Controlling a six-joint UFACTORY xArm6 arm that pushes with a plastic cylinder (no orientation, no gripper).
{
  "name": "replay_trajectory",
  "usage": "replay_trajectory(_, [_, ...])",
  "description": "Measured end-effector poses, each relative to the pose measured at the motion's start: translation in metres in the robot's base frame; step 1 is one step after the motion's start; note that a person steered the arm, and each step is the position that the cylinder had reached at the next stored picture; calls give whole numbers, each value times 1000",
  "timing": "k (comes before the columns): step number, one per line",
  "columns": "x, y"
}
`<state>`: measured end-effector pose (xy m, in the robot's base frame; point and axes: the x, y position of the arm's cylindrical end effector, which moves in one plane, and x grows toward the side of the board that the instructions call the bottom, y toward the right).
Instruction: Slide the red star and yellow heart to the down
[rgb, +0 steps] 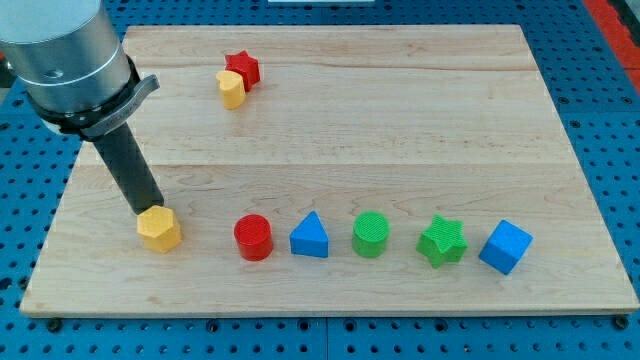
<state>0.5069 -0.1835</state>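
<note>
Red star (243, 67) sat near the view's top, left of centre, on the wooden board (400, 120). Yellow heart (231, 89) was touching it, just below and slightly to the view's left. Both were well apart from everything else.

No gripper on this arm, so nothing to open or close: only the dark rod (128, 172), angled down from the grey arm housing (62, 50) at the view's top left. My tip (146, 210) was at the board's lower left, right at the top edge of the yellow hexagonal block (159, 229); looked like contact, but I couldn't tell for sure from this angle. The tip was well apart from the star and heart, far below them and to the view's left.

A row ran along the view's bottom, left to right from the hexagonal block: red cylinder (253, 237), blue triangular block (310, 236), green cylinder (371, 234), green star (441, 241), blue cube (505, 246). Red cylinder and blue triangular block had a small gap between them; the others had small gaps between them too.

The board lay on a blue perforated table (20, 200).
</note>
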Motion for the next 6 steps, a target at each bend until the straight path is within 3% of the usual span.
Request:
replay_trajectory(2, [-9,21])
replay_trajectory(4, [-109,145])
replay_trajectory(6, [-240,137])
